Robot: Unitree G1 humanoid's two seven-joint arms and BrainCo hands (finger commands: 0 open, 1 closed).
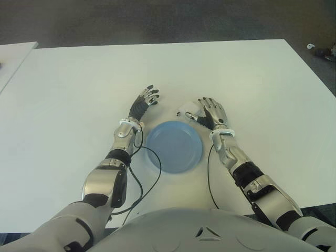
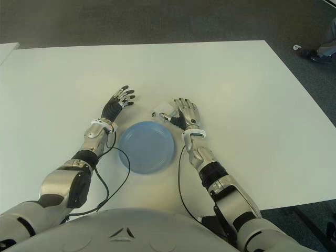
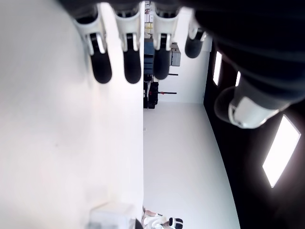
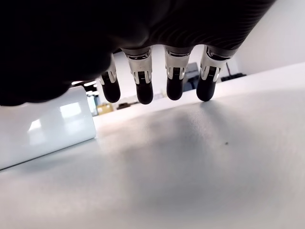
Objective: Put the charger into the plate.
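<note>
Closest to the camera is the robot's grey chest (image 1: pixel 173 231), with both forearms reaching out over the white table (image 1: pixel 68 89) on either side of the blue plate (image 1: pixel 173 146). Left hand (image 1: pixel 145 101) is just past the plate's far-left edge, palm facing right and fingers spread, holding nothing. Right hand (image 1: pixel 210 112) sits flat just beyond the plate's far-right edge, fingers stretched out straight and a bit apart, not gripping anything. Its wrist view shows the fingertips (image 4: pixel 145 93) hanging just above the tabletop. The white charger (image 1: pixel 186 114) lies on the table right by that hand's thumb side, just outside the plate's far rim. Black cables (image 1: pixel 149 173) loop from the left arm past the plate's near-left edge.
</note>
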